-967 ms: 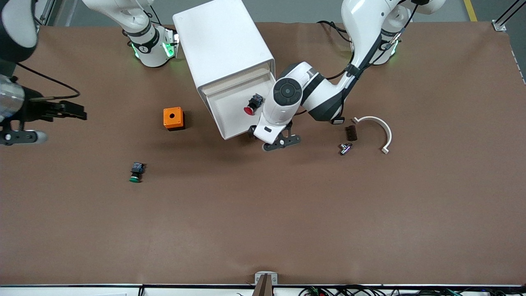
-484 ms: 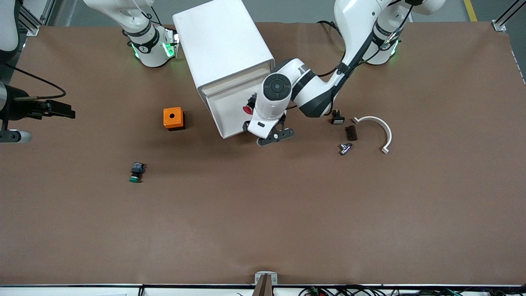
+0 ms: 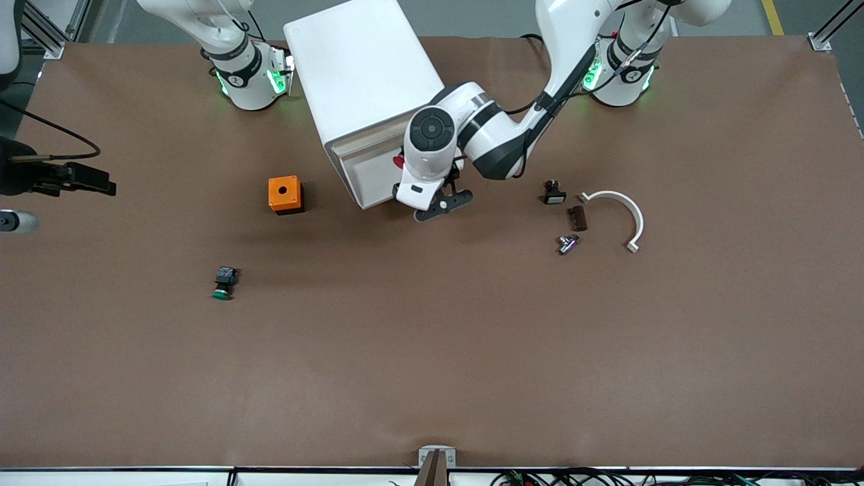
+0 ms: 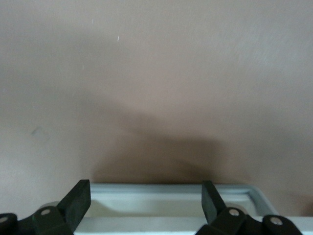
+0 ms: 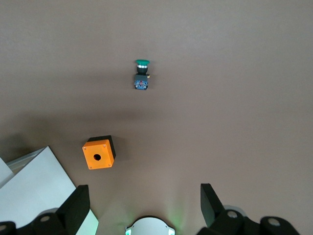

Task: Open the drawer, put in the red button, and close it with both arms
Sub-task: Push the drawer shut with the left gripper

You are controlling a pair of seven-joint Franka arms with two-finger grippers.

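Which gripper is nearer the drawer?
Left. The left gripper hangs open at the drawer front edge; the right gripper is open, high above the table, near its left end in the front view.

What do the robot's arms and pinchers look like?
Both arms are glossy white with black joint bands. The left arm has a round black cap and a black cable along it. The bases glow green. The left gripper and right gripper have black fingers.

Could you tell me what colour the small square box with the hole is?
Orange box; the right wrist view shows it best.
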